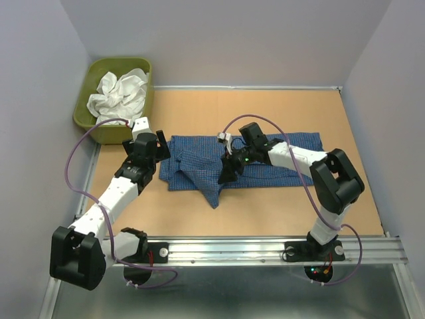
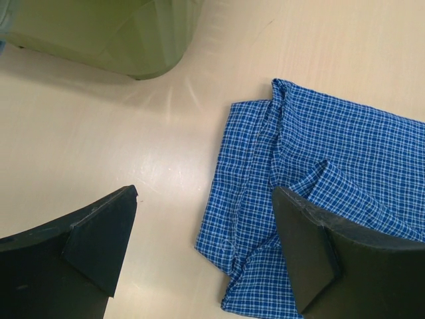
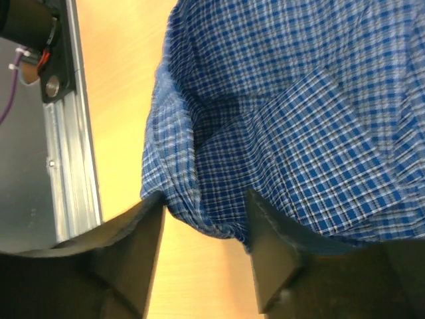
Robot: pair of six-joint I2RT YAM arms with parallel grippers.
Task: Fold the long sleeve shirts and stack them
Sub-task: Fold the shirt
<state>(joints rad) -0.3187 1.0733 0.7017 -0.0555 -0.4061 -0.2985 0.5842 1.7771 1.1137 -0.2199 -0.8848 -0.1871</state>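
Looking down from above, the blue checked shirt (image 1: 285, 159) lies partly folded across the middle of the desk (image 1: 265, 113), with a pointed flap sticking out toward the arms. The left arm (image 1: 116, 189) hovers at the shirt's left edge, and the right arm (image 1: 292, 156) reaches onto its middle. A white garment (image 1: 123, 93) sits crumpled in the green tub (image 1: 89, 113) at the far left corner.

From the left wrist, the left jaws are spread wide and empty, one side over bare desk and the other above the shirt's edge.

From the right wrist, a rounded fold of the shirt sits between the right jaws and touches one side. They are closing but only straddling it, not yet pinching it.

The likely trouble is a poor bite. If the right jaws catch only the top layer, lifting could pull the fold open or let the cloth slip out and land crooked. With the left jaws holding nothing, the shirt's left side is free to slide along.
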